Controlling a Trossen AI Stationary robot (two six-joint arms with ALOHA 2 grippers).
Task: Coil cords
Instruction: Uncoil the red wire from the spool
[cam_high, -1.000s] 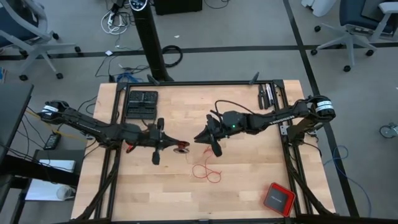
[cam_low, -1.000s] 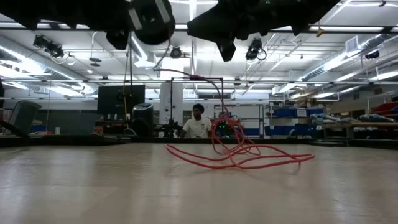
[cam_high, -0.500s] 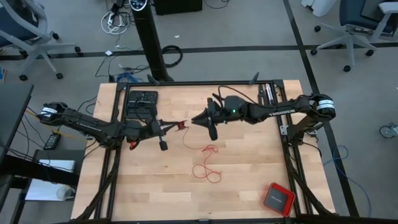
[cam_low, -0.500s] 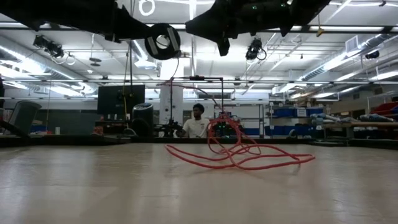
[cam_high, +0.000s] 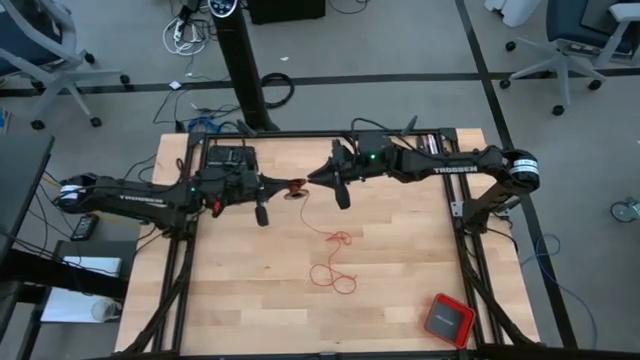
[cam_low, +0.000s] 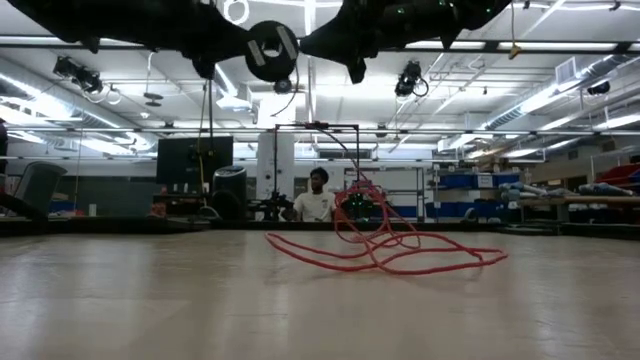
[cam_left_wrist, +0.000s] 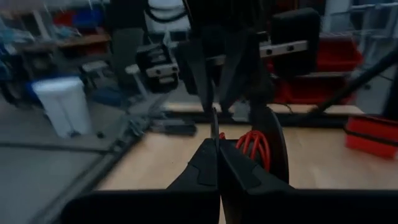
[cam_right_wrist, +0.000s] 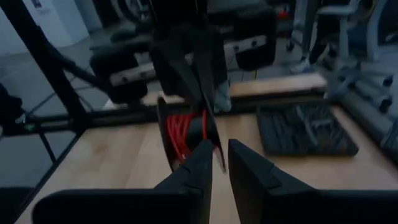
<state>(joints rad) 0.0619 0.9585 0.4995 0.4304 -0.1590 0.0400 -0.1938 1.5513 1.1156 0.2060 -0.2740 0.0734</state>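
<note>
A wooden table (cam_high: 400, 290) is seen from above, with both dark arms meeting over its far half, near the middle of the far edge. The left gripper (cam_high: 283, 184) is held closed, its fingers (cam_left_wrist: 208, 165) pressed together on a small dark spool (cam_high: 296, 186) that carries turns of the red cord (cam_high: 333, 260). In the left wrist view the spool (cam_left_wrist: 268, 146) is shown just past the fingertips, with red windings on it. The right gripper (cam_high: 316, 178) is pointed at the spool from the opposite side, its tips just beside it; its fingers (cam_right_wrist: 198, 163) are set slightly apart, and it cannot be told whether the strand is pinched between them. In the right wrist view the spool (cam_right_wrist: 185, 134) with its red turns is seen directly ahead of that narrow gap.

From the spool a thin strand is led down toward the middle of the table, where the rest of the cord is left in loose loops and a small tangle. In the low view these loops (cam_low: 385, 250) are spread flat on the tabletop, with one arc raised above them. A red square box (cam_high: 446, 319) with a dark top is placed near the near right corner, well apart from the cord. A black ribbed tray (cam_high: 229, 165) is set at the far left corner. A seated person (cam_low: 318, 198) is visible in the room beyond the table.
</note>
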